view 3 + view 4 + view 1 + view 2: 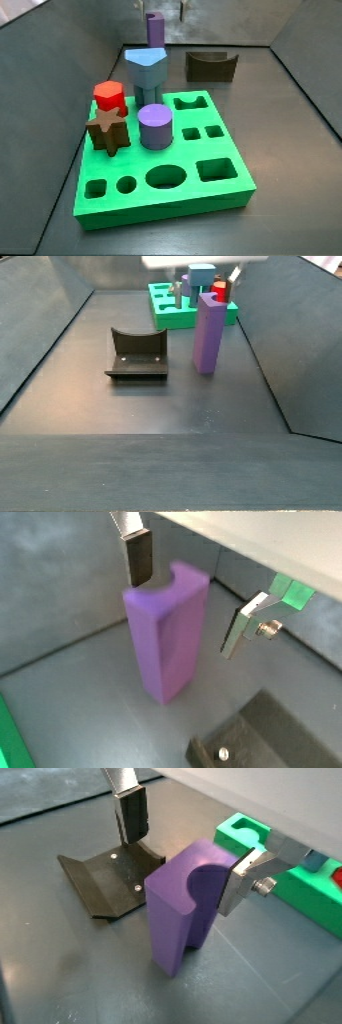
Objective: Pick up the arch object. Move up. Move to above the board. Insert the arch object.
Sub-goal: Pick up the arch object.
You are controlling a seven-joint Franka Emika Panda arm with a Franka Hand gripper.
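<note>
We see the gripper (pixel 187 840) up around the top of the arch object (pixel 185 918), with its two silver fingers (pixel 130 813) spread wide, one on each side. The jaws are open, and we cannot tell if either pad touches the purple piece.

The arch object stands upright on the dark floor, on its own, apart from the board (pixel 171 316). In a wrist view the curved cut in its top end shows; in a side view (pixel 210 336) it looks like a tall post with the same cut in its top, and the gripper above it is mostly cut off by the picture's edge.

In a side view the post (pixel 155 31) is far back and half hidden behind a blue peg (pixel 144 70).

The fixture (pixel 138 354) sits just left of the arch object. On the green board (pixel 221 185) stand a red peg (pixel 108 96), a brown star (pixel 107 128) and a short purple cylinder (pixel 155 126).
</note>
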